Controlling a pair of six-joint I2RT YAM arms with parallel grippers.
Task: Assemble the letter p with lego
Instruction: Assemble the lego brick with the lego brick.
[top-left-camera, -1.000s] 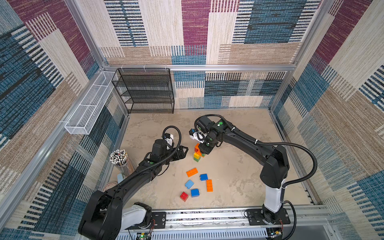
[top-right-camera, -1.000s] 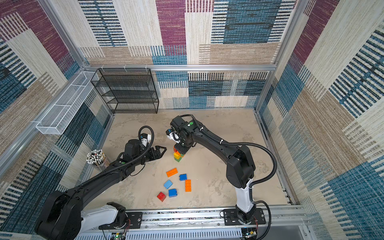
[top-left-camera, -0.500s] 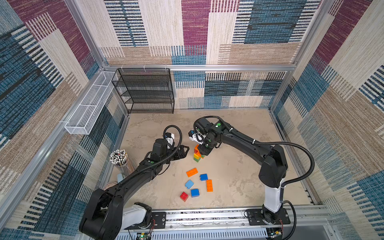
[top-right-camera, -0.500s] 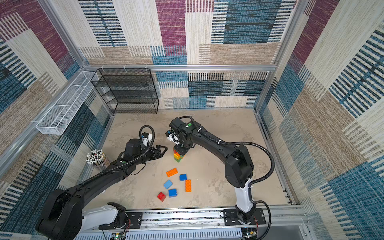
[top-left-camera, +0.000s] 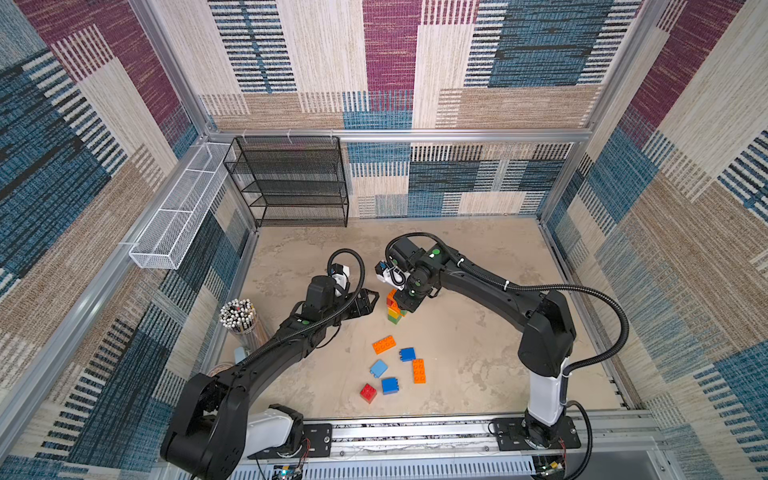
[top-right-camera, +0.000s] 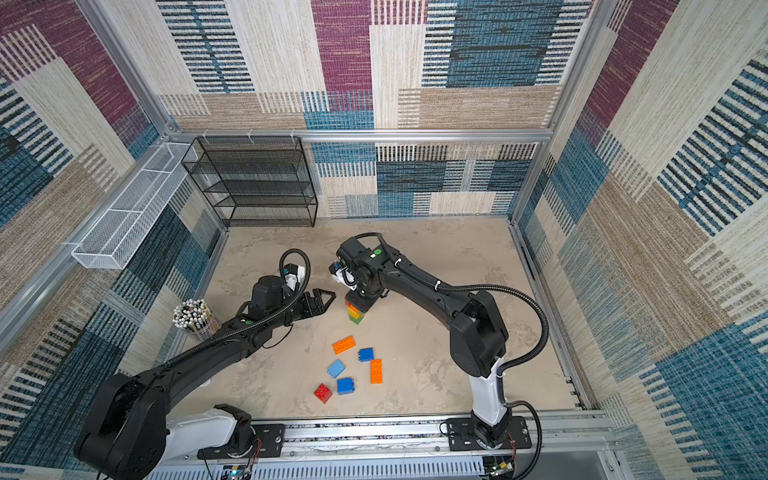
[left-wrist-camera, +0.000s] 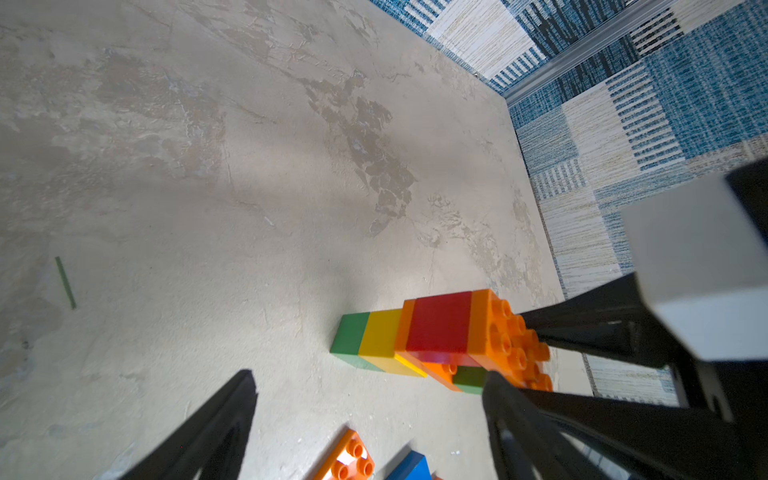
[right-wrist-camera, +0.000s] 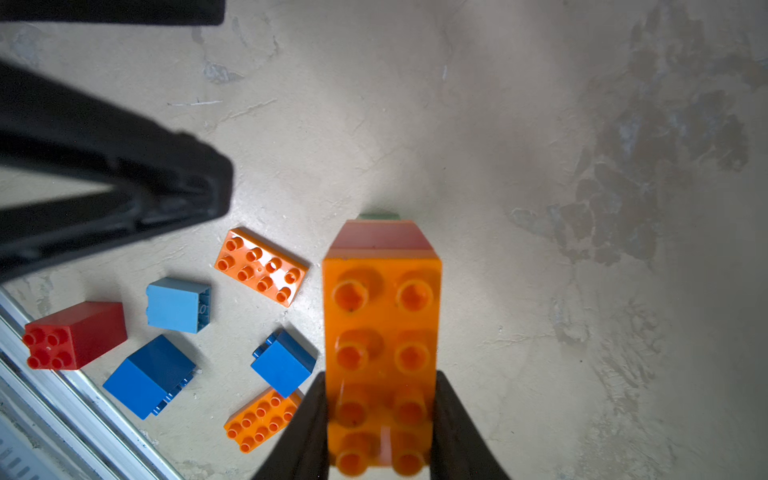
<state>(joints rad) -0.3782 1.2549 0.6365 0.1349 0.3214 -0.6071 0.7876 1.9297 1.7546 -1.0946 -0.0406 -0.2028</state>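
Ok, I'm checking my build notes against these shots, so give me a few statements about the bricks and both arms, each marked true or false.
1. The jaws of the right arm are shut on the long orange brick topping the stack. True.
2. The jaws of the left arm hold a blue brick. False: they stand open and empty beside the stack.
3. The stack's bottom brick is green. True.
4. Three red bricks lie loose. False: only one loose red brick is there.
5. Two long orange bricks lie loose on the table. True.
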